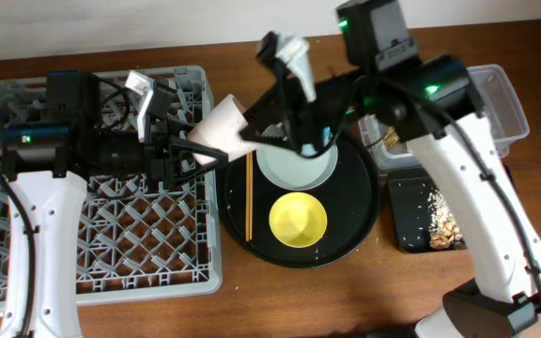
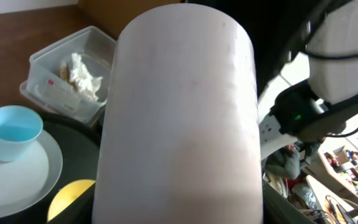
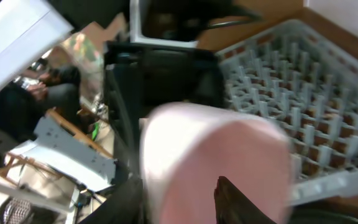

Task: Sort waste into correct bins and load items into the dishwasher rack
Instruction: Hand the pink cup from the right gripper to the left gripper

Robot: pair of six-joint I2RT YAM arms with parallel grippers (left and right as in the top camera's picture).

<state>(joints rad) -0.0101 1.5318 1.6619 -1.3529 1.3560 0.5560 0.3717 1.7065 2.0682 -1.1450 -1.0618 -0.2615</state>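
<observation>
From overhead, my left claw point(image 1: 198, 150) grips the pink cup point(image 1: 222, 124) by its base, fingers narrow around it, over the dishwasher rack's point(image 1: 111, 235) edge beside the round black tray point(image 1: 364, 202). My right claw point(image 1: 257, 133) touches the cup's other end.

Left wrist: the cup point(image 2: 179, 124) fills the view, hiding my fingers.

Right wrist: the cup point(image 3: 216, 162) is blurred, with one dark finger point(image 3: 232, 199) against it. Whether that claw grips, I cannot tell.
</observation>
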